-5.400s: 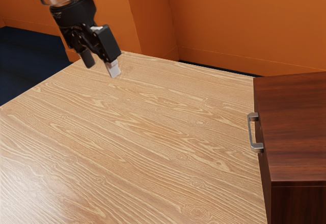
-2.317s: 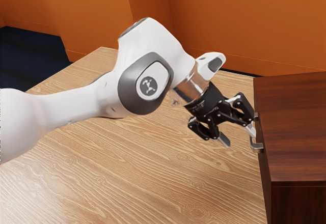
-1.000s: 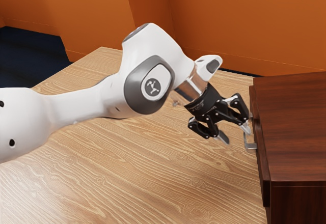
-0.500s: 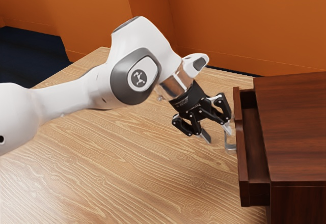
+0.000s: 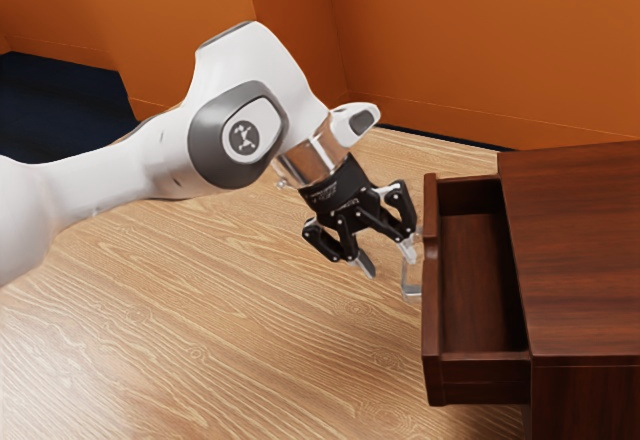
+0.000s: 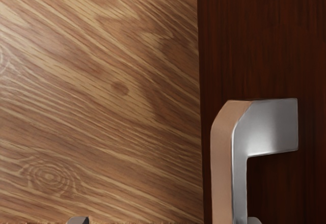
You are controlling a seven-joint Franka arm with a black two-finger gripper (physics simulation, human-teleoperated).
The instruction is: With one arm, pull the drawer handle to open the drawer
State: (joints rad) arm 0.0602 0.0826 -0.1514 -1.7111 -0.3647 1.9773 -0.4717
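Note:
The dark wooden cabinet (image 5: 585,250) stands at the exterior view's right, and its top drawer (image 5: 478,285) is pulled well out, showing a bare interior. A silver bar handle (image 5: 410,272) sits on the drawer front. My black gripper (image 5: 387,257) is at that handle and open: one finger (image 5: 407,247) lies against the bar, while the other finger (image 5: 364,263) hangs apart over the table. In the wrist view the handle (image 6: 239,152) bends close under my hand against the drawer front (image 6: 260,40).
The light wood table (image 5: 200,340) spreads wide toward the exterior view's left and front. Orange walls (image 5: 480,30) close the back. My white arm (image 5: 150,170) crosses above the table from the left.
The drawer has slid further out of the cabinet toward the exterior view's left. My gripper has drawn back the same way along with the handle.

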